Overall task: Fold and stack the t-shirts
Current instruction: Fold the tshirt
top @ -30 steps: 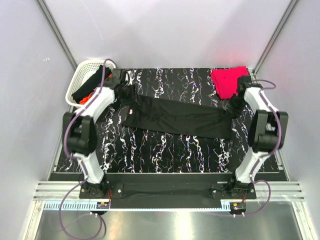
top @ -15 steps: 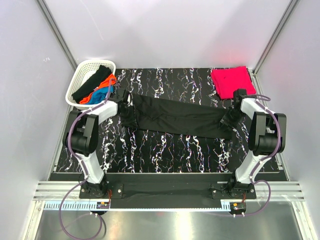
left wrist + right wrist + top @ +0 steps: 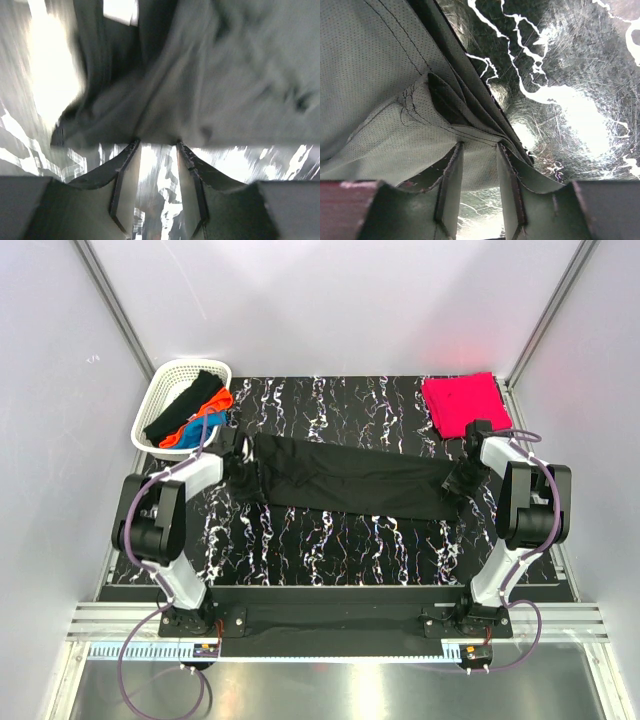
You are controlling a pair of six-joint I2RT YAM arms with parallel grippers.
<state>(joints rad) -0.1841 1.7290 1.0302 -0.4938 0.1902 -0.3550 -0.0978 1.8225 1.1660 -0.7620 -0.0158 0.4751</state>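
Note:
The large black t-shirt (image 3: pixel 345 480) lies stretched in a long band across the marbled table (image 3: pixel 330 540). My left gripper (image 3: pixel 243 458) is low at its left end and my right gripper (image 3: pixel 452 483) at its right end. In the left wrist view the left gripper (image 3: pixel 156 145) has its jaws apart. Their tips meet the shirt's (image 3: pixel 210 75) edge, and bare table shows in the gap. In the right wrist view the right gripper (image 3: pixel 476 146) also has its jaws apart, with one layer of the shirt (image 3: pixel 380 75) lying across the gap. A folded pinkish-red t-shirt (image 3: pixel 462 403) sits at the back right.
A white lattice basket (image 3: pixel 160 390) stands at the back left corner. It holds a black shirt (image 3: pixel 180 405), an orange shirt (image 3: pixel 207 408) and a blue shirt (image 3: pixel 205 424). White walls close in the table on three sides. The arm bases stand at the near edge.
Both grippers came down and toward the near side, to the black shirt's ends. The left arm drew back from the basket, uncovering the shirts in it.

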